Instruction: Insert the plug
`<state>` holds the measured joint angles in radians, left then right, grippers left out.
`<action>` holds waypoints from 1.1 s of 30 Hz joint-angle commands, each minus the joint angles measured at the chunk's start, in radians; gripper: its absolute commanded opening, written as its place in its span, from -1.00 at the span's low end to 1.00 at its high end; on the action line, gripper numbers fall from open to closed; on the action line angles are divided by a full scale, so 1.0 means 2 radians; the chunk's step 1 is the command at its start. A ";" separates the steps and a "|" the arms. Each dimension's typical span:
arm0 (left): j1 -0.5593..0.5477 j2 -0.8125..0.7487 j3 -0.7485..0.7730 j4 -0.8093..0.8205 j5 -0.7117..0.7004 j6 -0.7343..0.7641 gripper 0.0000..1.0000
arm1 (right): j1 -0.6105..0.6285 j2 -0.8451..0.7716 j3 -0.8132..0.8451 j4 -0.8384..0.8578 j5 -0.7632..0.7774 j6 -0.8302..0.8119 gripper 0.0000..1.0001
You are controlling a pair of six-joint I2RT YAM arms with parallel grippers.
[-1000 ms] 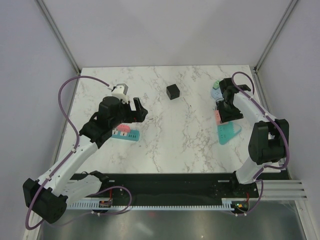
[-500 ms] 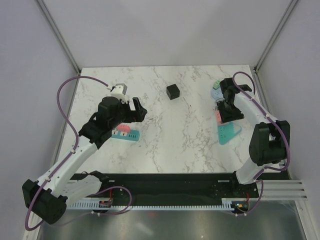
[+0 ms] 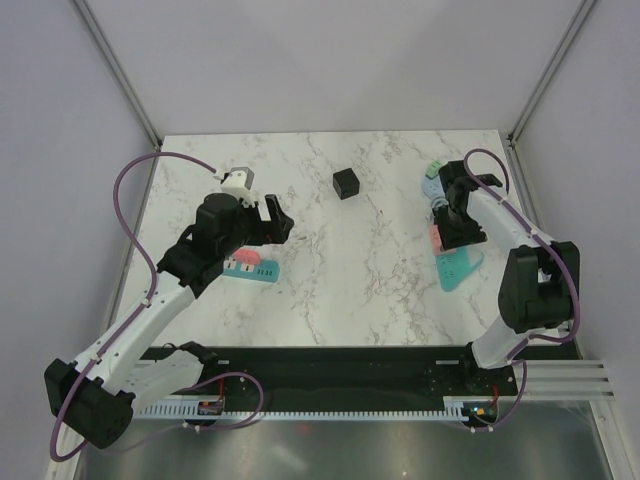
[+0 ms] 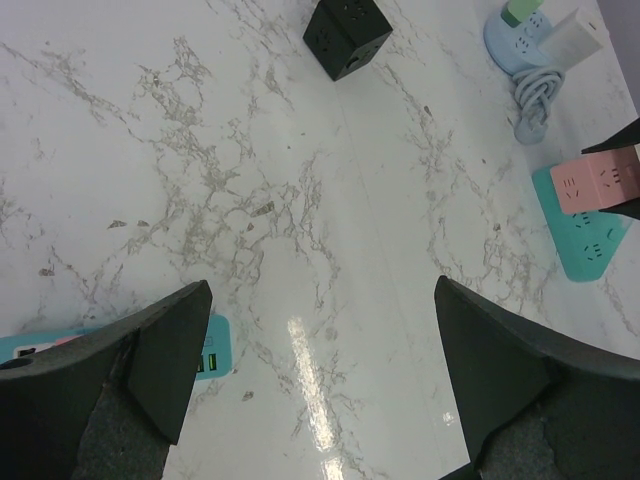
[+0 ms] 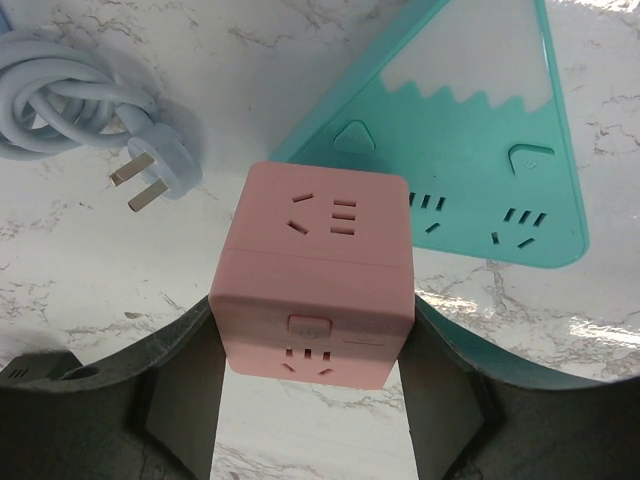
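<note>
My right gripper is shut on a pink cube socket, its fingers on the cube's left and right sides. In the top view the right gripper holds the cube just beyond a teal triangular power strip. The strip also shows in the right wrist view, behind the cube. A light blue coiled cable ends in a pronged plug lying on the table left of the cube. My left gripper is open and empty over the table's left half, and the left wrist view shows only marble between its fingers.
A black cube socket stands at the back middle. A light blue round socket with a green plug lies at the back right. A teal strip with pink and white pieces lies under my left arm.
My left gripper has not moved. My right gripper has barely moved, still holding the pink cube.
</note>
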<state>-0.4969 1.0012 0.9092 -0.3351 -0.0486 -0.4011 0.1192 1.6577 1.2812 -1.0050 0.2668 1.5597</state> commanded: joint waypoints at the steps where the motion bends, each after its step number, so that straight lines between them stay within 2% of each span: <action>1: -0.002 -0.010 -0.004 0.010 -0.008 0.020 0.99 | -0.002 -0.018 -0.013 -0.001 -0.003 0.010 -1.00; 10: -0.001 -0.010 -0.004 0.010 -0.009 0.020 0.99 | -0.004 -0.013 -0.034 0.006 0.008 0.009 -1.00; 20: -0.002 -0.010 -0.004 0.010 -0.011 0.020 1.00 | -0.020 -0.009 -0.097 0.049 -0.002 -0.004 -1.00; 33: -0.001 -0.005 -0.006 0.010 -0.018 0.022 0.99 | -0.027 0.050 -0.088 0.049 0.001 -0.017 -1.00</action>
<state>-0.4969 1.0004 0.9092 -0.3351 -0.0528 -0.4004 0.0811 1.6310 1.1770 -0.8982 0.2260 1.5364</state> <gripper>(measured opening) 0.996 0.677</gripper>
